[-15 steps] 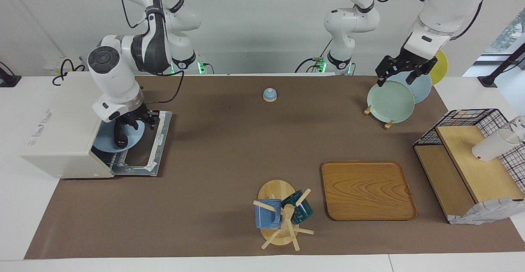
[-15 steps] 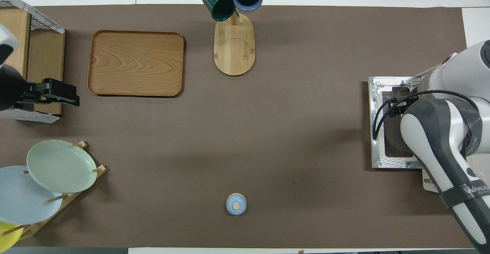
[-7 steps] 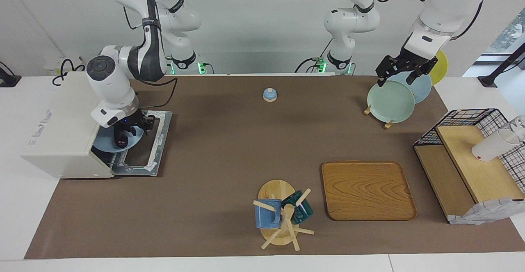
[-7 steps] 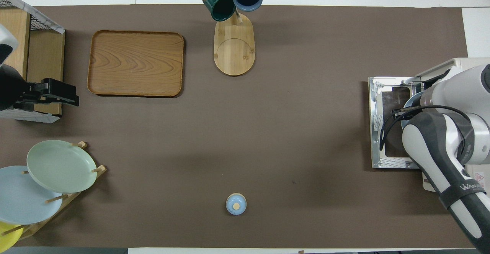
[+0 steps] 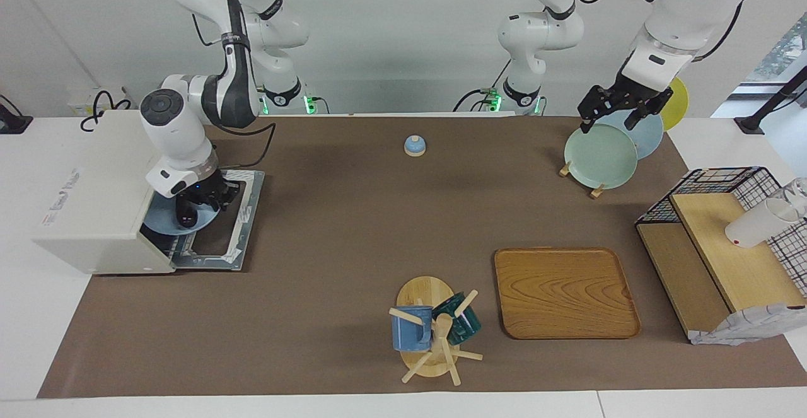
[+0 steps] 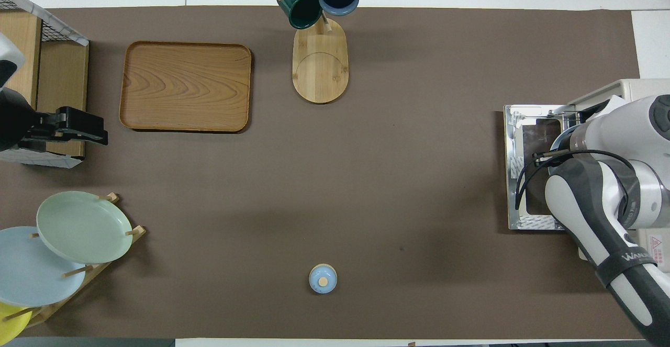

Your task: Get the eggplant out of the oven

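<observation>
So the oven (image 5: 94, 210) sits at the right arm's end of the table with its door dropped flat. The eggplant (image 5: 186, 211) lies on a blue plate (image 5: 157, 221) at the oven's mouth. The right gripper (image 5: 200, 202) is down on the plate, fingers closing on its rim. The left gripper (image 5: 621, 110) just waits up beside the wooden shelf, jaws spread wide, holding nothing.
</observation>
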